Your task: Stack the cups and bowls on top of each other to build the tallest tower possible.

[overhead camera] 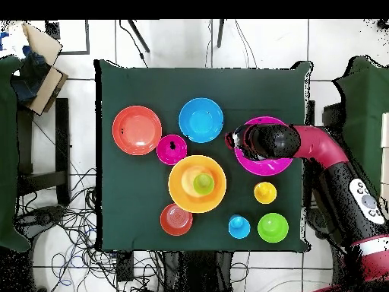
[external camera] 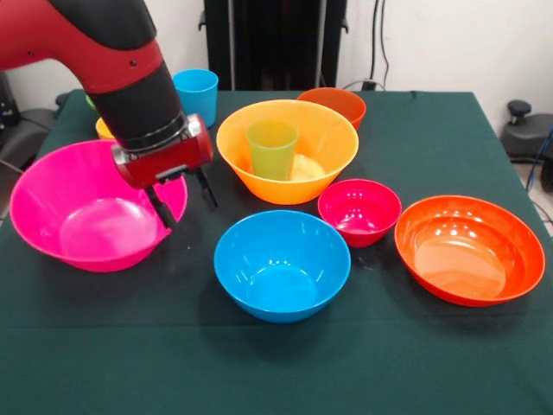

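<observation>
My gripper [external camera: 183,197] [overhead camera: 230,140] hangs open and empty above the inner rim of the big pink bowl [external camera: 82,226] [overhead camera: 258,167]. Beside it, a green cup [external camera: 271,149] [overhead camera: 203,182] stands upright inside the big orange bowl [external camera: 324,143] [overhead camera: 182,194]; nothing else is stacked, and no tower shows. Standing apart are the medium blue bowl [external camera: 282,264] [overhead camera: 201,119], small magenta bowl [external camera: 359,212] [overhead camera: 172,149], wide red-orange bowl [external camera: 469,249] [overhead camera: 137,130] and small orange-red bowl [external camera: 337,102] [overhead camera: 176,219]. The blue cup [external camera: 196,93] [overhead camera: 238,226], yellow-orange cup [overhead camera: 264,192] and small green bowl [overhead camera: 273,227] stand near the robot's side.
A dark green cloth [external camera: 276,372] [overhead camera: 121,205] covers the table. My arm [external camera: 130,78] [overhead camera: 319,148] reaches over the pink bowl and hides most of the yellow-orange cup in the front view. Chairs and cables lie off the table's edges.
</observation>
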### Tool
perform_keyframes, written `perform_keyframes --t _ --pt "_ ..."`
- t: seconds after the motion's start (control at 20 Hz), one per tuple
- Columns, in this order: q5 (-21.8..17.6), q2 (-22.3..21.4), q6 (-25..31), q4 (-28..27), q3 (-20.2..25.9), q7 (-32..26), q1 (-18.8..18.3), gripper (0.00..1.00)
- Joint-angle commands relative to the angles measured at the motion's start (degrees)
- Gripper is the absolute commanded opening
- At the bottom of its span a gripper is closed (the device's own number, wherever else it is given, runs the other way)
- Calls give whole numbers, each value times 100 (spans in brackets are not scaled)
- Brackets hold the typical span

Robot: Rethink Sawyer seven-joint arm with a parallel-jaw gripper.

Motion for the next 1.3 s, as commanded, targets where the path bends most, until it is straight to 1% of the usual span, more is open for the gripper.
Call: perform_keyframes --t 0.05,0.15,0.3,0.4,0.5,0.6,0.9,1.15,1.3 --pt "331 -739 704 154 135 -991 77 100" --pt "729 -1222 1094 285 240 -793 92 100" --pt "1190 -1701 1636 270 255 -627 180 100" --pt "1313 -1867 1735 253 186 -520 258 100" --pt "1350 -1981 1693 268 116 -443 320 100" --pt "1352 -1998 1631 330 31 -369 397 100" --pt "1111 -1864 360 1053 -130 186 590 100" --pt "784 -1612 -413 1329 -297 191 672 100" --pt "667 -1479 -728 1410 -453 245 767 100"
